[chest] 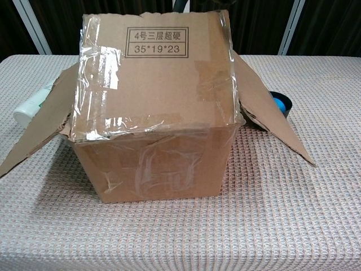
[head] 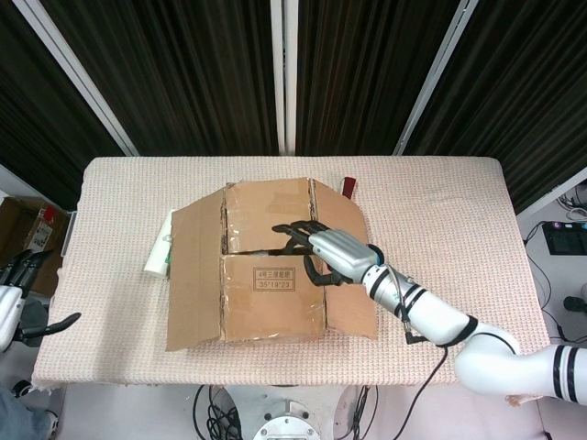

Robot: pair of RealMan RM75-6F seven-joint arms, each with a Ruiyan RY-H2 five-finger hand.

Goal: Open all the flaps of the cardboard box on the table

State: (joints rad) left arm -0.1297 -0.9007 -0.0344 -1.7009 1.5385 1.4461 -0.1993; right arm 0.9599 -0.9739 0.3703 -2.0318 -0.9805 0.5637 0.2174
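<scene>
Our right hand (head: 323,254) hooks curled fingers under the front flap (chest: 155,70) of the cardboard box (head: 266,266) at mid-table, tipping it upright. We judge both side flaps done — the front underway, the rear flap (head: 268,215) left. Left hand (head: 16,284) hangs spread, idle.

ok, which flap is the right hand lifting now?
The near flap, the one printed 35*19*23: the right hand has it raised upright. The left flap and right flap already hang open outward.

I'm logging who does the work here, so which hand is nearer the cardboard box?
Right. The right hand is over the cardboard box, fingers at its raised near flap. The left hand is beyond the table's left edge.
</scene>
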